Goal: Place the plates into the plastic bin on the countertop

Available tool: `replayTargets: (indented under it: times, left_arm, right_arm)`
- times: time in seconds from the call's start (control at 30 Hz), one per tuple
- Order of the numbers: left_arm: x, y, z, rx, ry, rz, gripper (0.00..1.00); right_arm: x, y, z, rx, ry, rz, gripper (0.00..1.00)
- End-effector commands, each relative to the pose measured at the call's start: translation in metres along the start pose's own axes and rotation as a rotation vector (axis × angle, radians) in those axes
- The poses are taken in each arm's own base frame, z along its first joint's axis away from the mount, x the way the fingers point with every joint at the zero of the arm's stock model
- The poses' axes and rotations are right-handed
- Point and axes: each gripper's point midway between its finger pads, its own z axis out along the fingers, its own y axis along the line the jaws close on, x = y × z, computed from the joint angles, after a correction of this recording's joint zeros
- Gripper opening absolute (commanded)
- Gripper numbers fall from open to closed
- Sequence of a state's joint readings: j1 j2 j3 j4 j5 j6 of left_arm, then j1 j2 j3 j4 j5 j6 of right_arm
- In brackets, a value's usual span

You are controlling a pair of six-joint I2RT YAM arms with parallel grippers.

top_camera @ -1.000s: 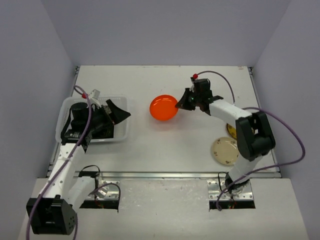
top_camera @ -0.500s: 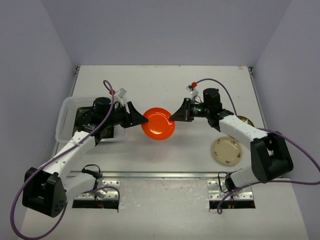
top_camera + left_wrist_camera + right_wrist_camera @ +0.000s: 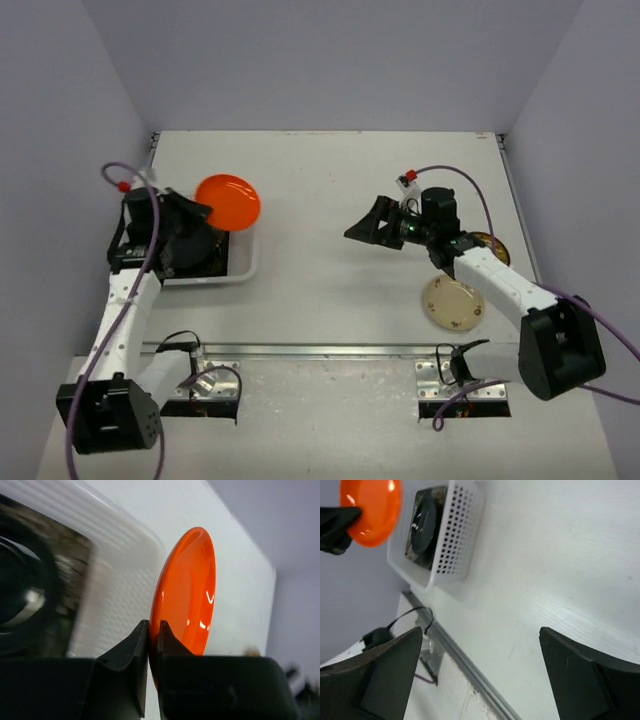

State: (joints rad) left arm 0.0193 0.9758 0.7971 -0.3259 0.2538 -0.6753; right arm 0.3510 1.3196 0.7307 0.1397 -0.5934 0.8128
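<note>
A round orange plate (image 3: 228, 200) hangs tilted over the far right corner of the plastic bin (image 3: 243, 268), and my left gripper (image 3: 203, 213) is shut on its rim. In the left wrist view both fingers pinch the orange plate (image 3: 187, 595) at the left gripper (image 3: 153, 626), with the bin (image 3: 115, 580) behind. Dark plates (image 3: 422, 527) lie inside the bin (image 3: 452, 535). My right gripper (image 3: 362, 226) stands open and empty over the middle of the countertop (image 3: 330, 290). A cream plate (image 3: 452, 302) and an amber plate (image 3: 489, 243), half hidden by the right arm, lie at the right.
A metal rail (image 3: 330, 350) runs along the countertop's near edge, also visible as the rail (image 3: 465, 665) in the right wrist view between the wide jaws of the right gripper (image 3: 481, 630). Grey walls close in the left, far and right sides.
The orange plate passed from the right gripper to the left one. The left gripper shut on it and swung it left over the bin. The right gripper opened and drew back.
</note>
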Motion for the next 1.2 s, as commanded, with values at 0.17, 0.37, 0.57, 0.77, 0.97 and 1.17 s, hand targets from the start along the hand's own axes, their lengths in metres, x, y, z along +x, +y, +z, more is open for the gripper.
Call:
replayTargets:
  times: [0.17, 0.37, 0.57, 0.77, 0.97, 1.17]
  left_arm:
    - [-0.086, 0.162, -0.055, -0.419, -0.418, -0.428, 0.00]
    - [-0.074, 0.187, -0.042, -0.425, -0.366, -0.461, 0.00]
    - [-0.063, 0.189, -0.038, -0.406, -0.336, -0.440, 0.47]
    - [-0.058, 0.169, -0.051, -0.377, -0.298, -0.332, 0.99]
    - [-0.032, 0.148, -0.054, -0.311, -0.194, -0.242, 1.00]
    - [-0.003, 0.028, -0.039, -0.009, -0.080, 0.001, 1.00]
  right_arm:
    - [0.024, -0.101, -0.066, 0.458, -0.200, 0.204, 0.99]
    - [0.023, -0.113, -0.094, 0.500, -0.306, 0.168, 0.99]
    - [0.010, -0.092, -0.103, 0.465, -0.311, 0.078, 0.99]
    - [0.007, -0.090, -0.109, 0.498, -0.291, 0.045, 0.99]
    - [0.000, -0.084, -0.119, 0.544, -0.270, 0.002, 0.99]
    - [-0.005, -0.051, -0.130, 0.467, -0.258, -0.059, 0.99]
